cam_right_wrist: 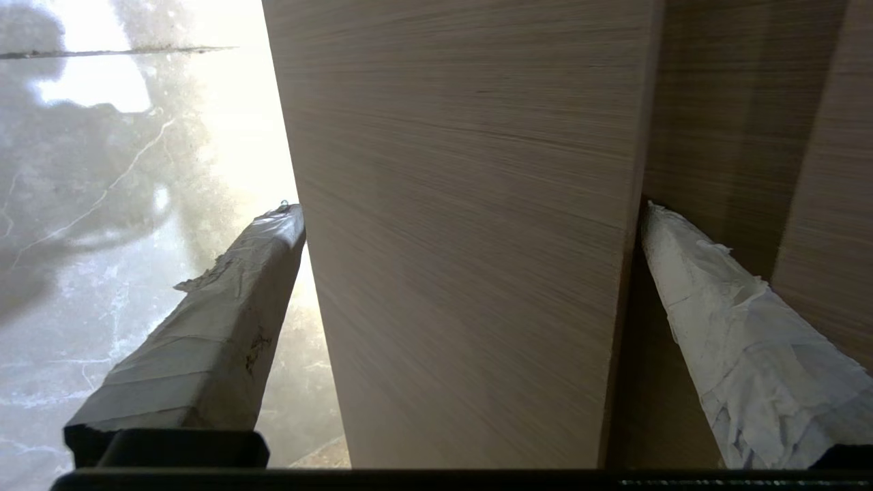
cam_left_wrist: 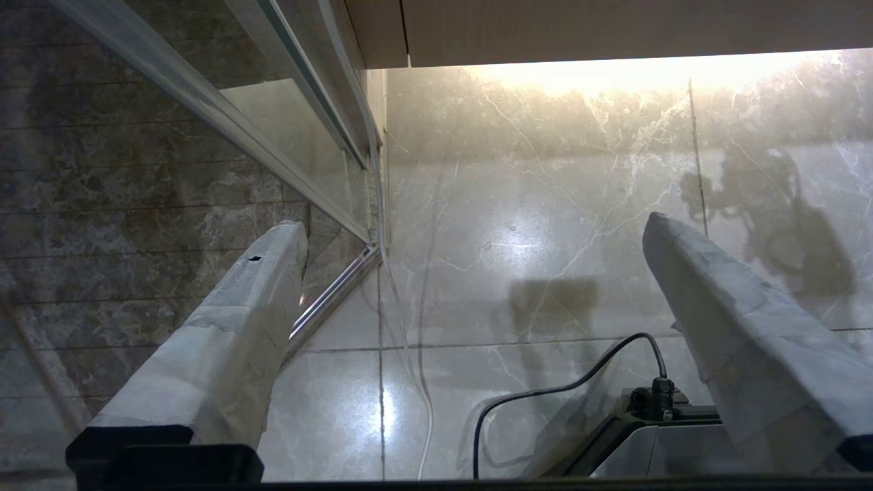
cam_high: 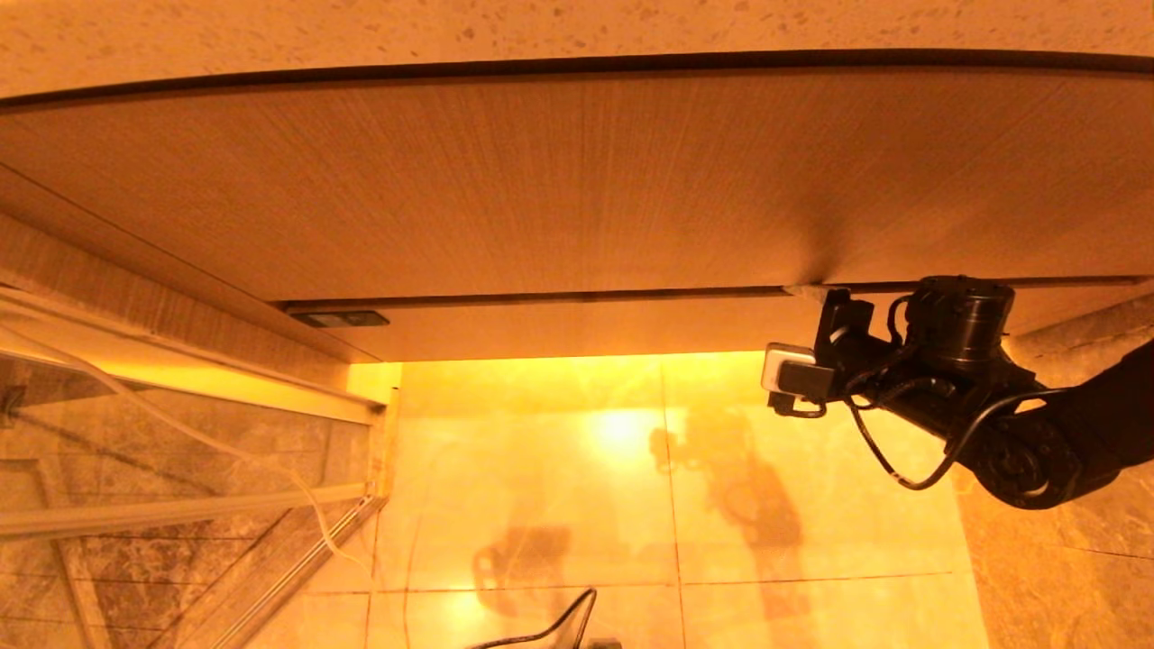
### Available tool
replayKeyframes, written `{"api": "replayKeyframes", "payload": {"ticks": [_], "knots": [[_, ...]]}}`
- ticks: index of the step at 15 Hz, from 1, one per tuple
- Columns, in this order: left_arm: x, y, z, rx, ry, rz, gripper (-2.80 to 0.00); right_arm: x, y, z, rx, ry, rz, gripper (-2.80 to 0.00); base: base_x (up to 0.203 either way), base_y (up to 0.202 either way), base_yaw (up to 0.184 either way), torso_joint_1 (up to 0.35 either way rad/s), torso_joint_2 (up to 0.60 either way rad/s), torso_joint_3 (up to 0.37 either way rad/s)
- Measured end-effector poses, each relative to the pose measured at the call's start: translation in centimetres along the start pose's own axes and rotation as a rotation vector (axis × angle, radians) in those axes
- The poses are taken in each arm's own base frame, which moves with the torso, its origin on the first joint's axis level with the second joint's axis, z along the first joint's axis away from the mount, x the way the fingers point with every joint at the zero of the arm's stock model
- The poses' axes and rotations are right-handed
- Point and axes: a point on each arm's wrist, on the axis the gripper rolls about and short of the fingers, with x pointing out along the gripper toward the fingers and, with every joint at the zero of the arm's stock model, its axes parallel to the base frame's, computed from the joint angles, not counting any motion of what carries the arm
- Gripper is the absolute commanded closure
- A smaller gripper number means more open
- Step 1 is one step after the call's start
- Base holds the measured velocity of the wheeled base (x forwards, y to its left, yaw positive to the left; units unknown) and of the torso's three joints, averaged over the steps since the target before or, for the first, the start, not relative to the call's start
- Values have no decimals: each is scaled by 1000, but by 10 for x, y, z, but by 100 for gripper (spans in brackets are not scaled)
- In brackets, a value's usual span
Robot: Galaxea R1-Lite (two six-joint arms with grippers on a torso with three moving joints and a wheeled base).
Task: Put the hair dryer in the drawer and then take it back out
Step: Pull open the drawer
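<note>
The drawer [cam_high: 577, 329] is the low, wide wood strip under the taller wood-grain panel [cam_high: 541, 180], and it is closed. My right gripper [cam_high: 792, 333] is at the drawer's right part. It stands open, with the drawer front [cam_right_wrist: 470, 273] between the fingers. One taped finger [cam_right_wrist: 225, 320] is on the floor side and the other finger [cam_right_wrist: 723, 327] sits in the seam beside the taller panel. The hair dryer is out of view. My left gripper [cam_left_wrist: 474, 225] hangs open over the marble floor [cam_left_wrist: 518, 204], holding nothing.
A speckled stone countertop [cam_high: 577, 27] runs above the panels. A glass door with a metal frame [cam_high: 180, 505] stands at the left, with a thin white cord along it. The robot's base and a black cable [cam_left_wrist: 648, 436] are low by the left gripper.
</note>
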Motion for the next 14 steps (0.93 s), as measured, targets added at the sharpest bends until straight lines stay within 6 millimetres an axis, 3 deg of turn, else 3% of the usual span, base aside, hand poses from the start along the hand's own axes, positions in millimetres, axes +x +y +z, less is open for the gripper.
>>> {"api": "replayKeyframes", "payload": {"ticks": [8,14], "knots": [[0,0,0,0,0,0,-280,0,14,-2,4,43,112,-280,0,0,0,0,0,0],[0,0,0,0,0,0,-280,-7,24,-2,-9,194,255,-280,0,0,0,0,0,0]]}}
